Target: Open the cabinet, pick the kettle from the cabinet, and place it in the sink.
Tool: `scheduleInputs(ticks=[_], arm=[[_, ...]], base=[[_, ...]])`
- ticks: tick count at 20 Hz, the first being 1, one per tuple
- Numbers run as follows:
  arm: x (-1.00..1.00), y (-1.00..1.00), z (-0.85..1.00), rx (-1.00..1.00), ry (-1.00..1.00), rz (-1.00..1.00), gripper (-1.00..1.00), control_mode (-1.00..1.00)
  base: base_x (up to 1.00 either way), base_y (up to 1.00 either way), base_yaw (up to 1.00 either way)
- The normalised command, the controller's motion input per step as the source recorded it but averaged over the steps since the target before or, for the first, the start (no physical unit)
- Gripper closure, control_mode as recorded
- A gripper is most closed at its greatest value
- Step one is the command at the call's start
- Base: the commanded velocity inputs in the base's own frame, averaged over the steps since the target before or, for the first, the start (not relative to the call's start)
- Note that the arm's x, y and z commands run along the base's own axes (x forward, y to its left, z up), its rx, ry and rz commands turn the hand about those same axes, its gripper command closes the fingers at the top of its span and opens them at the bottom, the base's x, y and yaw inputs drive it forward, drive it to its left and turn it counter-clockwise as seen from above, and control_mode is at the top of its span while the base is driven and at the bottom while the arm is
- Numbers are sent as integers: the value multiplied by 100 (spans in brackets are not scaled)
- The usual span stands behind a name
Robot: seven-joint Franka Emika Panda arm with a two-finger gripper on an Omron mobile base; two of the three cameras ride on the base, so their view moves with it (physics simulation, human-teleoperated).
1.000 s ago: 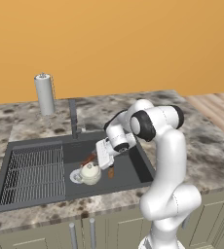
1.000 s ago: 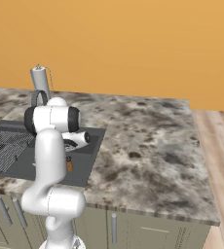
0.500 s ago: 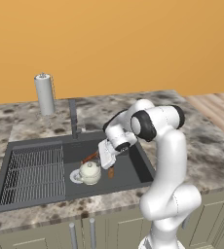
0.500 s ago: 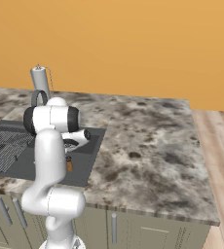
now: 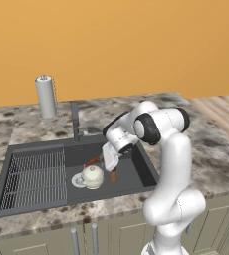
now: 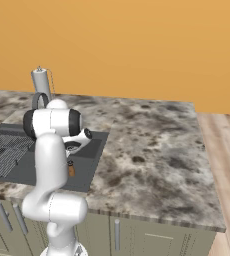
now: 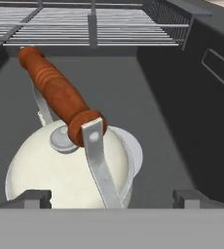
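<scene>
The cream-white kettle [image 5: 91, 177] stands upright on the floor of the dark grey sink [image 5: 139, 172], just right of the ribbed wire rack [image 5: 34, 174]. My gripper [image 5: 109, 160] hangs low over the basin, close to the kettle's right side. In the hand view the kettle [image 7: 60, 180] lies right below, its wire handle with the reddish-brown wooden grip [image 7: 58, 92] rising between my fingertips. The gripper [image 7: 111, 197] is open, its tips wide apart on either side of the handle and not touching it. In the right base view the arm hides the kettle.
A slim dark faucet [image 5: 75, 122] rises at the sink's back edge, and a paper towel roll [image 5: 46, 97] stands behind it. A small brown object [image 5: 113, 175] lies in the basin beside the kettle. Shut cupboard doors with vertical bar handles [image 5: 94, 240] sit under the speckled counter [image 6: 152, 150].
The arm and the kettle have hardly moved; the kettle stays on the sink floor with the gripper just beside it.
</scene>
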Motion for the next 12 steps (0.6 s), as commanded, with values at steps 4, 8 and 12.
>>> scheduleInputs(ticks=[4,8,12], arm=[[-10,-11,13,0,1,-5,-100,-100],[-20,-16,12,0,4,-8,-100,-100],[-27,-17,11,0,2,-8,-100,-100]], base=[[0,0,0],[0,0,0],[0,0,0]])
